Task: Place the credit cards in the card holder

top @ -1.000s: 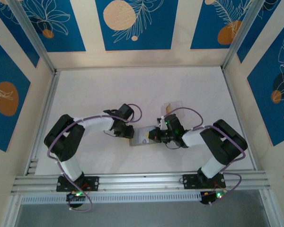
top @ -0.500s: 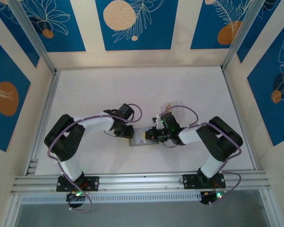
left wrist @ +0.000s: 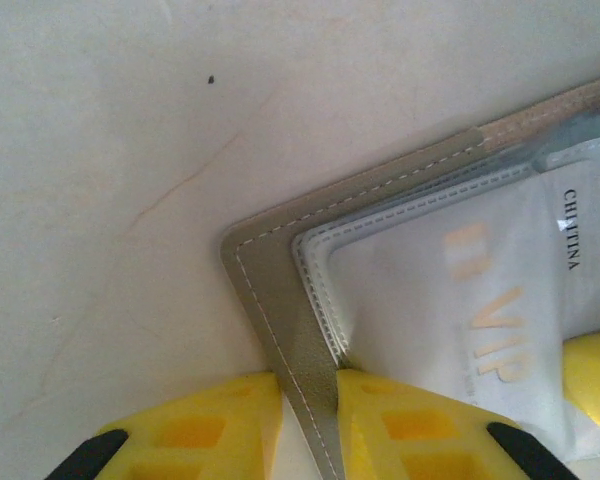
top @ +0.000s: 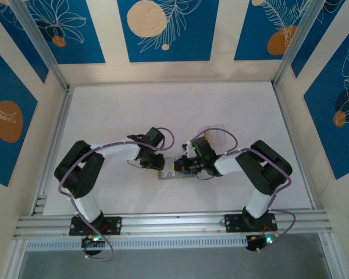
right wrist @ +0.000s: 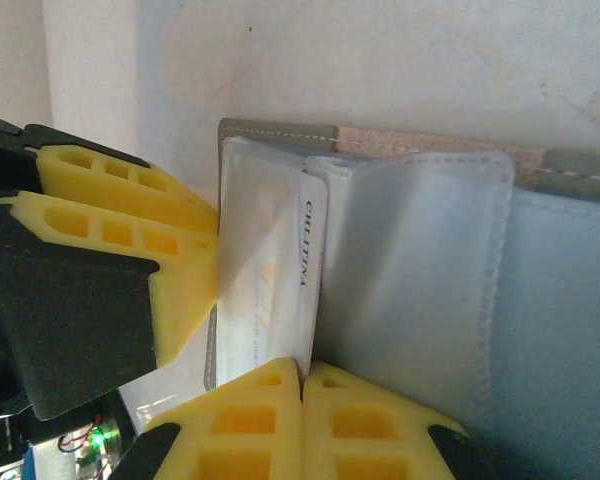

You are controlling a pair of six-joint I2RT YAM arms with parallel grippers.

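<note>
Card holder (left wrist: 280, 300) open on bare bench (top: 104, 116), edge pinched by left jaws; credit card (right wrist: 265, 270) half-pocketed, clamped in right jaws.

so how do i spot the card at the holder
On the white table lies the open grey card holder, clamped by the left gripper. The card is the pale one pinched by the right gripper at the pocket, marked with gold VIP lettering.

Enclosure: white tabletop (top: 116, 110), patterned walls (top: 224, 40).
Cream walls carry blue panels (top: 186, 40) with orange discs (top: 146, 17); aluminium rail (top: 174, 222) at near edge.
</note>
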